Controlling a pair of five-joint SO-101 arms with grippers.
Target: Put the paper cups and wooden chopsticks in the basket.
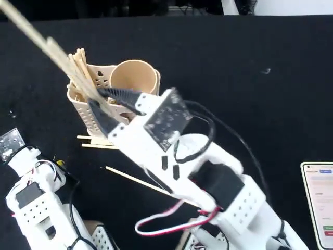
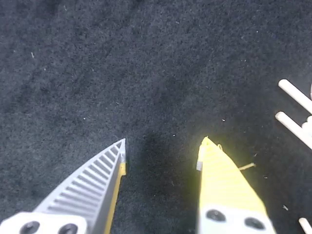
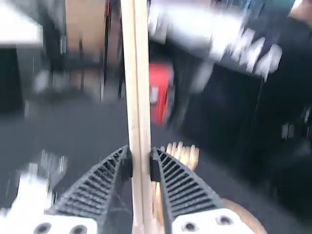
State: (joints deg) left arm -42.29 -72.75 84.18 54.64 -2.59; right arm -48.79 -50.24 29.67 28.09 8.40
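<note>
Left end effector hangs open over the black tabletop. The basket holds a paper cup and bundled chopsticks. Right end effector clamps a chopstick pair over it. Loose chopsticks lie nearby.

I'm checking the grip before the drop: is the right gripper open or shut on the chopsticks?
Shut. In the right wrist view, the right gripper has both jaws pressed against the pair of chopsticks between them.
</note>
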